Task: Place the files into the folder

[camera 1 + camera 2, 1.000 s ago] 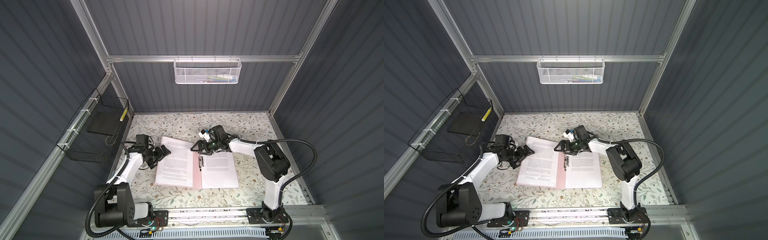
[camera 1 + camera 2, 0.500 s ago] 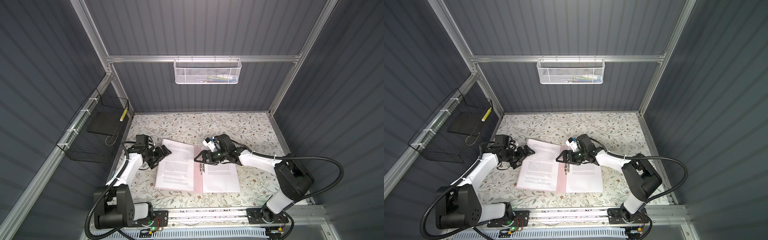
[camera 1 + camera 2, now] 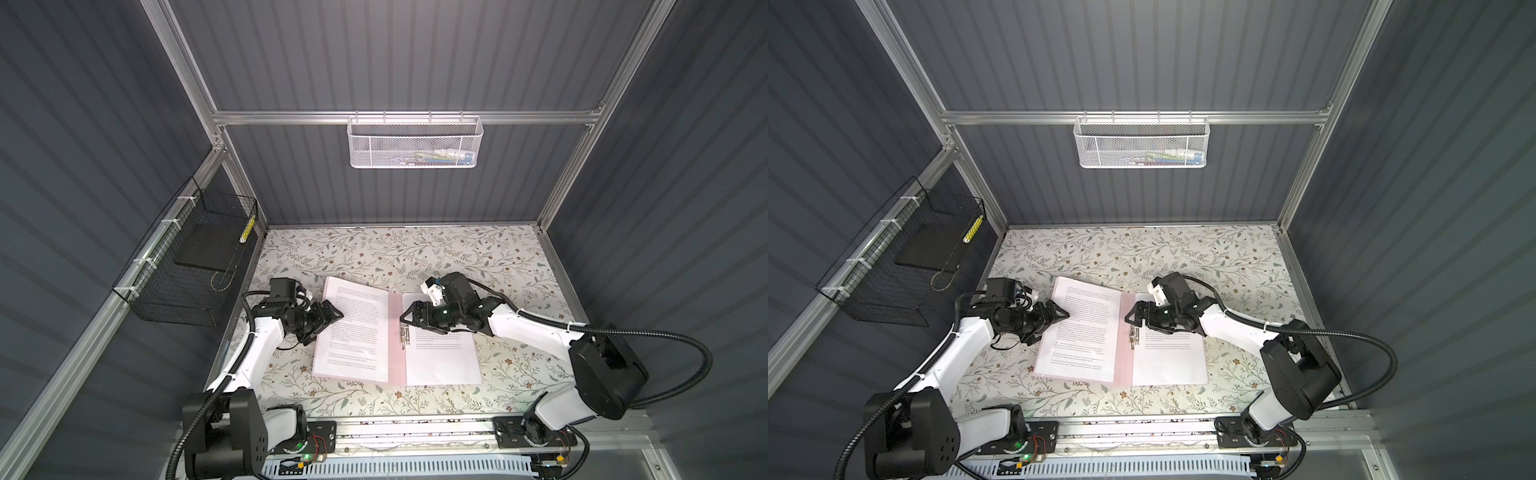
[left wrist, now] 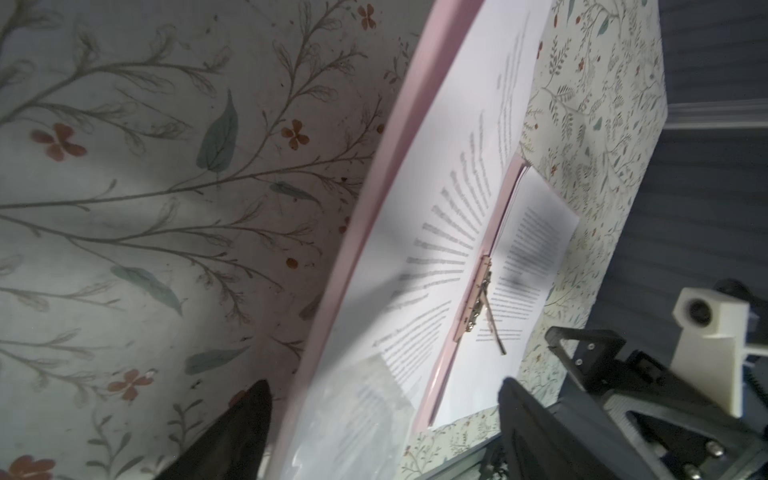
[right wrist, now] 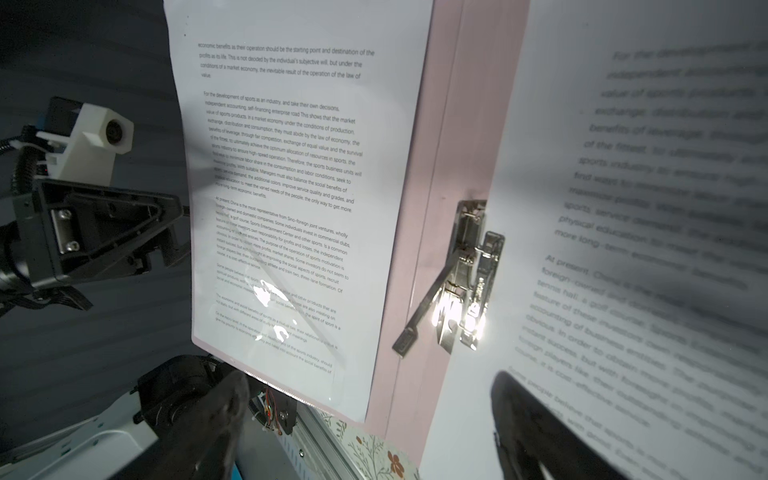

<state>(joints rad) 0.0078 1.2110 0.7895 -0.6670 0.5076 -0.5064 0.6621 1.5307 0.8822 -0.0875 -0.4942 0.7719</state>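
Observation:
The pink folder [image 3: 397, 353] lies open on the table in both top views, its metal clip [image 3: 405, 336] on the spine with the lever raised. White printed files lie on both halves [image 3: 353, 332] [image 3: 440, 357]. The left cover [image 4: 353, 249] is tilted up off the table. My left gripper [image 3: 330, 316] [image 4: 386, 436] is open at that cover's outer edge, which passes between the jaws with gaps on both sides. My right gripper [image 3: 409, 320] [image 5: 378, 424] hovers open over the spine, near the clip [image 5: 461, 282], holding nothing.
A black wire basket [image 3: 187, 266] on the left wall holds a flat black slab [image 3: 203, 249]. A white mesh basket [image 3: 415, 141] hangs on the back wall. The floral table [image 3: 415, 253] ends at a metal rail [image 3: 415, 428] in front.
My right gripper has come from the folder's far edge to over the spine by the clip, and that arm's elbow has swung out to the right. The left gripper has hardly moved.

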